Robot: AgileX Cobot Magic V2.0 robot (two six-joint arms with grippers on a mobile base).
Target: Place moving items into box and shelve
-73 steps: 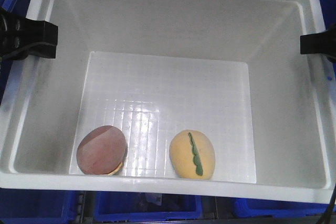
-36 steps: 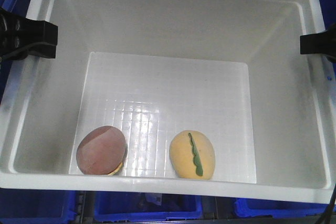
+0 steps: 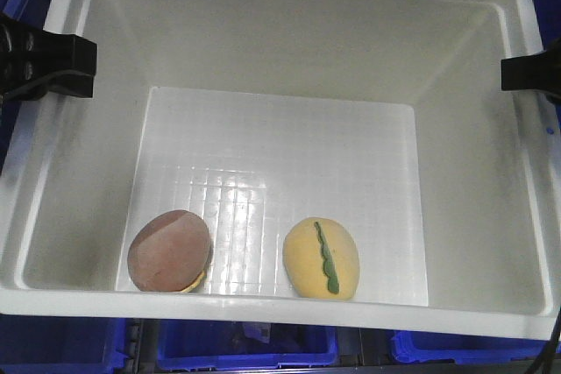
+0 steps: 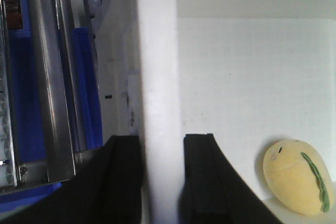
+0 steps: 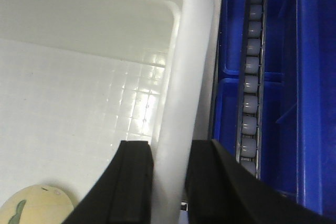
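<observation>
Looking down into a big white plastic box (image 3: pixel 289 32), smooth sloping walls, rounded rim, glossy grid-patterned floor catching the light. Sitting on that floor near the front wall: a yellow egg (image 3: pixel 322 257), soft and matte, with a green scalloped stripe running down it, and well to its left a brownish-pink disc (image 3: pixel 169 250), rounded, fuzzy-looking, showing a tan edge underneath. Lying apart from each other, both inside the box.

Clamping the left rim: the left gripper (image 4: pixel 161 182), black flat fingers (image 4: pixel 202 177) pressed one inside the wall and one outside. Clamping the right rim the same way: the right gripper (image 5: pixel 170 182), matte black fingers (image 5: pixel 134 182) squeezing the thick white wall between them. Showing in the left wrist view too, the egg with a tiny face and pink cheek marks on its end.

Running beside the box: blue plastic bins (image 5: pixel 315 77) and a track of grey rollers (image 5: pixel 251 66) between metal rails (image 4: pixel 44 77).

Comparing with a second ago: nothing shifting, box, egg, disc and both grippers sitting in the same spots.

Reading no writing or brand anywhere in these views.
</observation>
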